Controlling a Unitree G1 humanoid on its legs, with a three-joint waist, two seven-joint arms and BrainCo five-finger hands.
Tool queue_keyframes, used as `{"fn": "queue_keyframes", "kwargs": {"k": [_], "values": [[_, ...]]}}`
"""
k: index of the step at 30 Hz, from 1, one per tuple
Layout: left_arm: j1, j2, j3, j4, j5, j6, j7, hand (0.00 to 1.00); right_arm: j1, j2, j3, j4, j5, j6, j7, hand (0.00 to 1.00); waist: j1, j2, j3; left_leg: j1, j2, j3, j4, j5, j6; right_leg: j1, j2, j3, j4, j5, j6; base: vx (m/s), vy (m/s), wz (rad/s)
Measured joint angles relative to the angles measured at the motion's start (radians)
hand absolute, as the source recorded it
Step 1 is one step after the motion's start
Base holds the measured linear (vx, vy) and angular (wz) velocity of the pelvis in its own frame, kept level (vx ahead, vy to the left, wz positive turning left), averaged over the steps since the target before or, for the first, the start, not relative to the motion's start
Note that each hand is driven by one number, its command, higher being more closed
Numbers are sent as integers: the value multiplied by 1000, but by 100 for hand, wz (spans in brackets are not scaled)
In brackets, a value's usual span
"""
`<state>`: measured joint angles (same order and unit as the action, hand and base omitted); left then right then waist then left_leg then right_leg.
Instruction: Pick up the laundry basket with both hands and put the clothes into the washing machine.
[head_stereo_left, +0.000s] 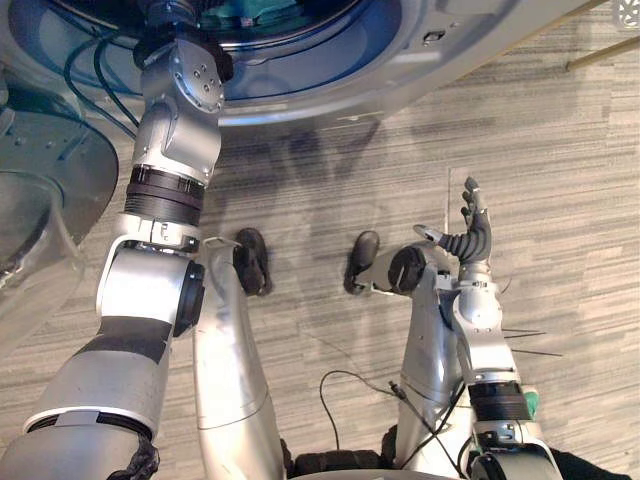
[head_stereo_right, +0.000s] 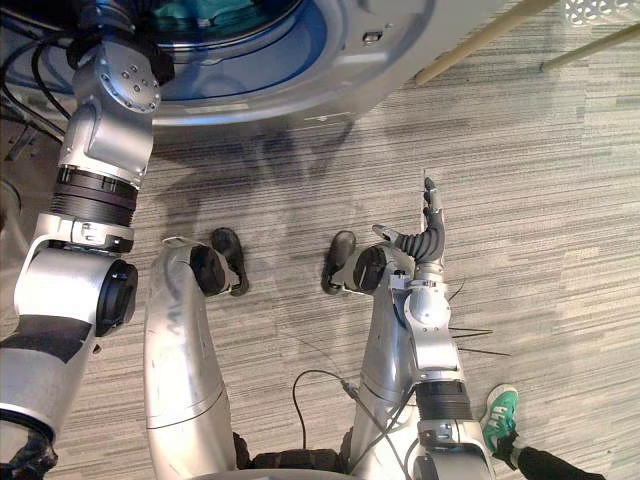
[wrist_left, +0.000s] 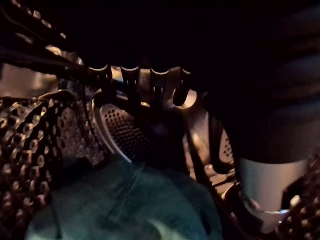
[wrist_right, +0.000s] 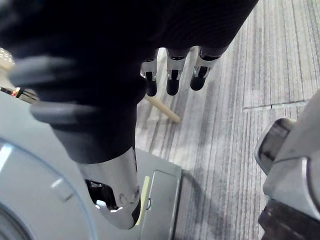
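The washing machine (head_stereo_left: 330, 90) stands in front of me with its round door (head_stereo_left: 50, 180) swung open to the left. My left arm reaches into the drum, where teal clothes (head_stereo_left: 245, 12) lie. Inside the drum, my left hand (wrist_left: 160, 80) hangs open with relaxed fingers over a teal garment (wrist_left: 130, 205), apart from it, against the perforated drum wall (wrist_left: 30, 150). My right hand (head_stereo_left: 470, 235) is low in front of the machine, fingers straight and holding nothing. The white lattice laundry basket (head_stereo_right: 600, 10) shows at the far right edge.
Striped grey floor (head_stereo_left: 560, 150) spreads to the right of the machine. Light wooden legs (head_stereo_right: 480, 40) slant near the basket. A person's green shoe (head_stereo_right: 500, 415) is on the floor close behind my right arm.
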<state>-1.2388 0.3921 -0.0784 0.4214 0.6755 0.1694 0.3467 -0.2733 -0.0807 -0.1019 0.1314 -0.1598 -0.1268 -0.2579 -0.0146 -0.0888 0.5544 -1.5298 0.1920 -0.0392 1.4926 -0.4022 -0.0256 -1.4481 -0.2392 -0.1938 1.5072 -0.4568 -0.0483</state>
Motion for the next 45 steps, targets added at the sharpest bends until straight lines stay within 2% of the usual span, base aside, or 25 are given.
{"fn": "queue_keyframes", "kwargs": {"k": [4, 7, 8, 10, 12, 15, 17, 23, 24, 28, 30, 31, 32, 33, 34, 35, 37, 39, 40, 41, 42, 43, 44, 45], "values": [[268, -120, 37, -110, -101, -11, 6, 0, 22, 28, -6, 3, 0, 27, 0, 0, 11, 0, -3, 155, -22, -8, -106, 22, -14, 169, -8, -35, -93, -3, -2, 49, -47, 25], [575, -254, 94, -137, -272, -42, 0, 0, 105, 46, -22, 14, 1, 66, 4, 0, 43, -3, -16, 374, -41, -6, -273, 56, -33, 395, -11, -76, -233, -3, -3, 47, -78, 38], [630, -265, 100, -141, -298, -49, -1, 0, 120, 49, -25, 19, 1, 70, 6, 0, 49, -3, -22, 413, -42, -3, -301, 61, -35, 435, -11, -84, -259, -3, -3, 54, -94, 35], [839, -290, 121, -141, -437, -85, -27, 0, 173, 58, -48, 71, 1, 94, 22, 0, 60, -14, -95, 532, -54, 5, -416, 82, -43, 555, -13, -111, -352, -3, -2, 87, -88, 37], [953, -290, 121, -141, -490, -110, -56, 0, 196, 55, -59, 109, 1, 104, 25, 0, 63, -13, -117, 626, -55, 13, -484, 97, -47, 653, -13, -131, -416, 0, 1, 116, -58, 30], [1140, -292, 120, -123, -559, -141, -121, 0, 262, 54, -66, 181, 2, 116, 43, 0, 66, -12, -182, 800, -53, 31, -621, 128, -49, 830, -5, -163, -548, 24, 15, 160, -17, 16], [1224, -293, 126, -38, -574, -155, -166, 0, 296, 55, -65, 253, 2, 118, 47, 0, 84, -8, -226, 941, -45, 68, -740, 151, -41, 955, 21, -159, -677, 66, 30, 183, 32, -28], [1309, -305, 197, 218, -574, -155, -209, 0, 359, 77, -91, 405, 27, 134, 67, 0, 83, 8, -335, 1194, -7, 191, -996, 204, -33, 1168, 107, -107, -1009, 204, 65, 160, 82, -50], [1310, -312, 212, 284, -572, -155, -213, 0, 367, 78, -102, 471, 43, 135, 67, 0, 82, 18, -373, 1254, -2, 237, -1071, 224, -32, 1212, 128, -86, -1110, 253, 72, 156, 96, -74], [1300, -312, 243, 396, -549, -156, -213, 0, 368, 72, -161, 596, 78, 135, 68, 0, 72, 46, -421, 1390, -4, 357, -1211, 253, -33, 1290, 167, 13, -1307, 358, 90, 122, 77, -90], [1299, -303, 247, 460, -539, -156, -213, 0, 345, 55, -173, 679, 92, 136, 69, 0, 49, 65, -436, 1447, 0, 454, -1262, 258, -35, 1308, 191, 86, -1403, 435, 101, 116, 59, -142], [1299, -302, 247, 475, -524, -156, -213, 0, 330, 45, -173, 708, 92, 136, 70, 0, 48, 72, -437, 1469, 7, 504, -1278, 259, -35, 1302, 203, 74, -1434, 471, 96, 70, 40, -140], [1299, -305, 247, 483, -514, -156, -213, 0, 320, 39, -173, 723, 93, 137, 71, 0, 46, 75, -437, 1482, 13, 540, -1284, 259, -34, 1301, 196, 39, -1450, 482, 90, 12, 10, -133], [1298, -302, 247, 491, -502, -156, -213, 0, 305, 34, -174, 734, 93, 137, 71, 0, 40, 75, -436, 1501, 17, 596, -1286, 259, -35, 1298, 174, -80, -1452, 452, 37, 8, 8, -136], [1300, -302, 244, 494, -484, -155, -213, 0, 295, 21, -176, 755, 93, 137, 75, 0, 26, 91, -432, 1535, 32, 669, -1284, 259, -36, 1296, 125, -266, -1398, 423, 1, 32, -4, -184], [1302, -296, 245, 492, -476, -156, -212, 0, 287, 17, -175, 768, 93, 137, 82, 0, 31, 95, -429, 1578, 42, 743, -1281, 258, -37, 1296, 76, -433, -1336, 409, -32, 48, -26, -181], [1306, -286, 247, 493, -472, -156, -210, 0, 255, 12, -173, 794, 102, 136, 83, 0, 32, 99, -430, 1638, 48, 811, -1284, 254, -44, 1294, 73, -547, -1295, 398, -37, 87, -171, -214], [1302, -288, 247, 493, -471, -156, -208, 0, 237, -8, -171, 797, 111, 136, 83, 0, 31, 124, -431, 1674, 78, 857, -1250, 233, -75, 1273, 137, -440, -1303, 387, -20, 99, -195, -212], [1299, -291, 246, 493, -471, -159, -208, 0, 237, -21, -156, 799, 111, 137, 83, 0, 34, 139, -431, 1673, 148, 874, -1120, 210, -105, 1268, 187, -364, -1317, 369, -15, 135, -196, -210], [1307, -292, 247, 492, -472, -163, -207, 0, 237, -26, -151, 806, 113, 137, 83, 0, 42, 144, -431, 1643, 237, 856, -915, 219, -81, 1284, 239, -297, -1337, 356, -32, 115, -149, -207], [1311, -295, 243, 493, -472, -168, -208, 0, 234, -27, -149, 806, 114, 137, 82, 0, 46, 151, -427, 1625, 284, 835, -809, 231, -27, 1296, 262, -268, -1348, 353, -37, 173, -132, -203], [1315, -313, 244, 492, -473, -179, -208, 0, 239, -37, -142, 818, 119, 138, 76, 0, 54, 161, -418, 1567, 331, 750, -608, 182, 82, 1322, 302, -207, -1360, 350, -42, 198, -49, -168], [1318, -329, 244, 492, -478, -185, -208, 0, 239, -56, -131, 837, 120, 143, 64, 0, 56, 166, -410, 1473, 292, 600, -505, 151, 63, 1343, 320, -162, -1362, 345, -50, 245, -34, -149], [1322, -336, 244, 491, -483, -188, -208, 0, 240, -61, -131, 842, 120, 151, 61, 0, 57, 165, -405, 1430, 250, 518, -487, 135, 32, 1355, 325, -142, -1362, 342, -54, 222, 53, -105]]}}
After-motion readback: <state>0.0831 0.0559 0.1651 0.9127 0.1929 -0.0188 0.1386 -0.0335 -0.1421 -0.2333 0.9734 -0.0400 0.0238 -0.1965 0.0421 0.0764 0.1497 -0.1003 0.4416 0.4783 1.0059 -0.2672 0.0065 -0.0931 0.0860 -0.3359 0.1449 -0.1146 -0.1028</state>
